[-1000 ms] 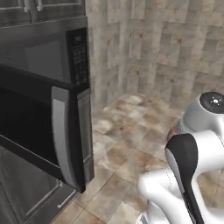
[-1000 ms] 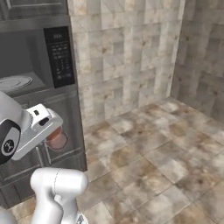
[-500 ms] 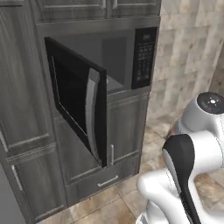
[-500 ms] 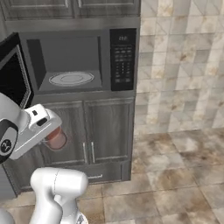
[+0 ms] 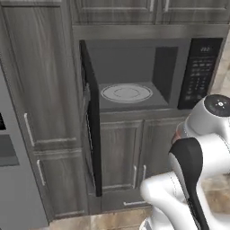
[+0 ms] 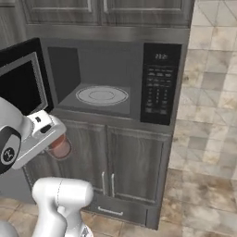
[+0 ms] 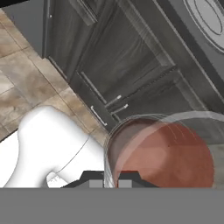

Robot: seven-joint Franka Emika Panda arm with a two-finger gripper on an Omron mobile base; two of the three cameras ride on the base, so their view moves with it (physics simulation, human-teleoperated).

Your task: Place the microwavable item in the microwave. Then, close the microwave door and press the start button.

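Note:
The black microwave (image 5: 148, 67) (image 6: 115, 78) stands open in front of me, built in above grey cabinet doors. Its grey interior holds the round white turntable (image 5: 126, 93) (image 6: 102, 95) (image 7: 211, 17), bare. The microwave door (image 5: 91, 121) (image 6: 21, 83) swings out to the left, edge-on in the left base view. The keypad panel (image 5: 199, 72) (image 6: 159, 85) is on the right. My gripper (image 6: 56, 142) (image 7: 111, 180) is shut on the pinkish-brown translucent cup (image 6: 59, 146) (image 7: 162, 153), held below the microwave's opening, in front of the lower cabinet doors.
Grey cabinet doors with silver handles (image 5: 134, 175) (image 6: 107, 183) sit under the microwave. A tall grey cabinet (image 5: 40, 112) stands to its left. Tiled wall and stone floor (image 6: 203, 185) open to the right.
Both base views have swung round, from a slanted side look at the door to facing the open microwave head-on. The arm and the held cup keep the same pose.

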